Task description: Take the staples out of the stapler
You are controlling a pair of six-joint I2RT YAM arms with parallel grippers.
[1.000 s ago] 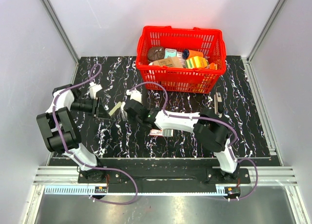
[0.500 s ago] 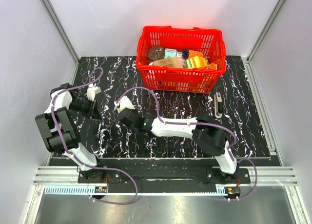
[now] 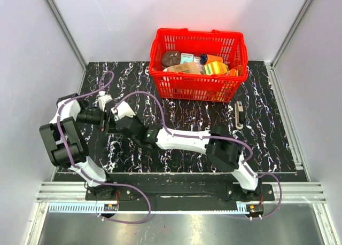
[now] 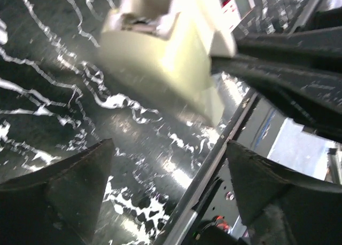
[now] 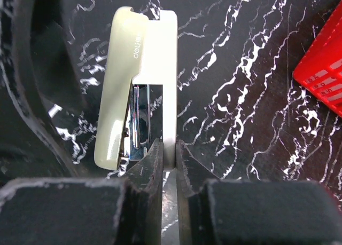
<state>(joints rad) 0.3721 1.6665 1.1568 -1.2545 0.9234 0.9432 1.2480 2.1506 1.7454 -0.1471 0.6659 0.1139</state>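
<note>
The stapler (image 5: 125,79) is cream with a white base and hangs above the black marbled table, its cream top swung apart from the base. Chrome inner track (image 5: 138,117) shows between the two halves; I cannot make out any staples. My right gripper (image 5: 170,146) is shut on the end of the white base. In the left wrist view the stapler (image 4: 171,58) floats just beyond my left gripper (image 4: 170,143), which is open with nothing between its fingers. From above, both grippers meet at the table's left, left gripper (image 3: 107,119) facing right gripper (image 3: 118,122).
A red basket (image 3: 199,87) full of groceries stands at the back. A slim dark bar with a pale strip (image 3: 239,115) lies at the right. The table's front edge (image 4: 214,165) runs well clear of my left gripper.
My right arm has carried the stapler leftwards to the left gripper. The left gripper has gone from shut to wide open. A small labelled box seen earlier is now under the right arm.
</note>
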